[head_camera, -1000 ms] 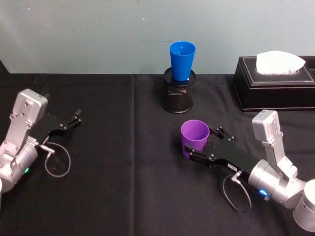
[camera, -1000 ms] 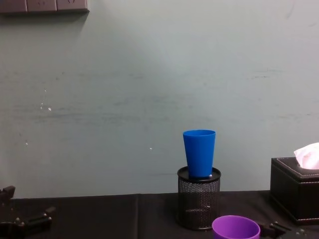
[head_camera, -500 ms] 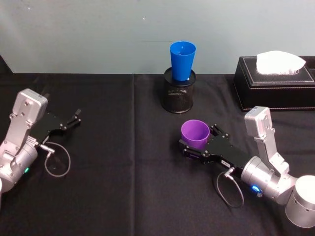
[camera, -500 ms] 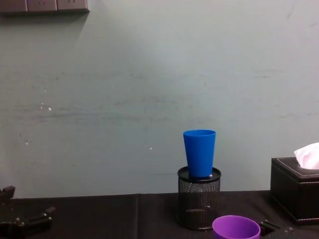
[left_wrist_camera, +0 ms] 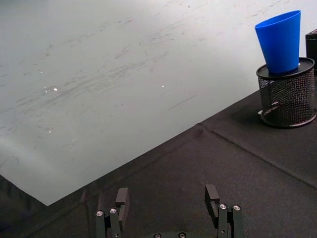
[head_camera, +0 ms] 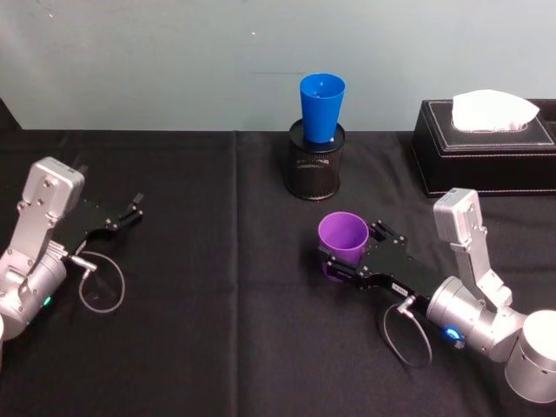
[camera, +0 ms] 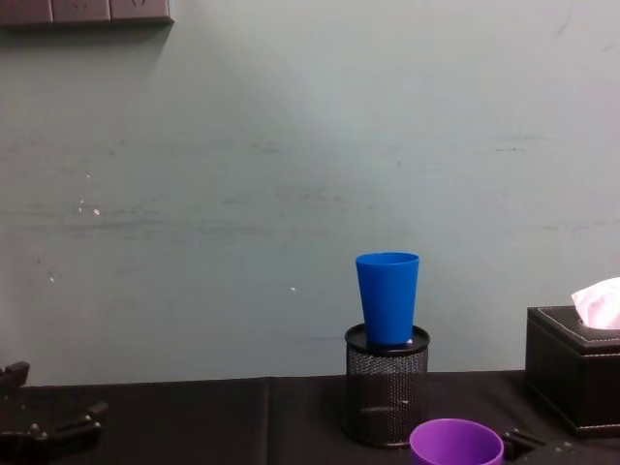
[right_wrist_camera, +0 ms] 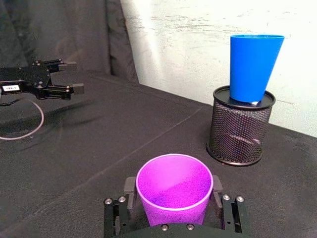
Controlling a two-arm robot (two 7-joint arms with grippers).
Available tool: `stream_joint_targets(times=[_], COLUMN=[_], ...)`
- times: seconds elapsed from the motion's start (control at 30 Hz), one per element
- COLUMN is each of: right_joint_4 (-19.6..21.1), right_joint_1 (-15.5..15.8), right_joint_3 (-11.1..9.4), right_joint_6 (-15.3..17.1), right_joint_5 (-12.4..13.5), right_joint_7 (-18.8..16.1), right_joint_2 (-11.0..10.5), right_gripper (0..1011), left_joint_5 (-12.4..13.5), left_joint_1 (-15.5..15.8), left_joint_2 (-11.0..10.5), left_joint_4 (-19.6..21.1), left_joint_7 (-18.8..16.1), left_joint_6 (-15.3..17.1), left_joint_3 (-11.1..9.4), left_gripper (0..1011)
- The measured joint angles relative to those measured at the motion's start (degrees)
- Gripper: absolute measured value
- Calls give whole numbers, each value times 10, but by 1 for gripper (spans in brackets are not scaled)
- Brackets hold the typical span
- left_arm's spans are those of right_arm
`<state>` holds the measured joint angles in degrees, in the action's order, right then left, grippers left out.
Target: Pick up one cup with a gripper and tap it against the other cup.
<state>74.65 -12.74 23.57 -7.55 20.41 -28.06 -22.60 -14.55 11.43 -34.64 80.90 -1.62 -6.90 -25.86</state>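
right hand (head_camera: 349,250) closing on the purple cup (head_camera: 344,233) — fingers (right_wrist_camera: 217,184) sit on either side of it. the cup is upright, mouth up, low over the bench (head_camera: 217,330), just right of centre. cannot tell whether its base is off the cloth.

blue cup (head_camera: 322,106) stands upright on the flat top of the black mesh holder (head_camera: 316,174) at the back of the bench, so its rim is well above the purple one. the two cups are apart, with open cloth between them.

left hand (head_camera: 132,213) is parked at the left side of the bench, fingers spread, holding nothing.

status, as judged: grasp looks under way, tap not done. left to do — finish gripping the purple cup, raise it, carry it back to the blue cup's exposed wall, and touch lightly, since the blue cup seems only loosely seated and could tip.
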Motion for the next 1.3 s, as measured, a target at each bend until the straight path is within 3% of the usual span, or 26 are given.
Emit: stream_joint_targets(times=[0.23, 0.77, 0.87, 1.3], right_joint_4=[0, 1, 10, 90], right_joint_1=[0, 1, 1, -7], right_joint_3=[0, 0, -7, -20], right_joint_6=[0, -1, 2, 80], right_joint_5=[1, 3, 15, 65], right_joint_7=[0, -2, -14, -28], right_joint_2=[0, -1, -2, -27], right_gripper=[790, 741, 741, 741], left_joint_5=[0, 0, 0, 0], left_joint_1=[0, 0, 0, 0], left_joint_2=[0, 0, 0, 0], left_joint_4=[0, 0, 0, 0], left_joint_7=[0, 0, 0, 0], left_joint_6=[0, 0, 0, 0], left_joint_3=[0, 0, 0, 0], left_gripper=[1005, 1005, 1005, 1005])
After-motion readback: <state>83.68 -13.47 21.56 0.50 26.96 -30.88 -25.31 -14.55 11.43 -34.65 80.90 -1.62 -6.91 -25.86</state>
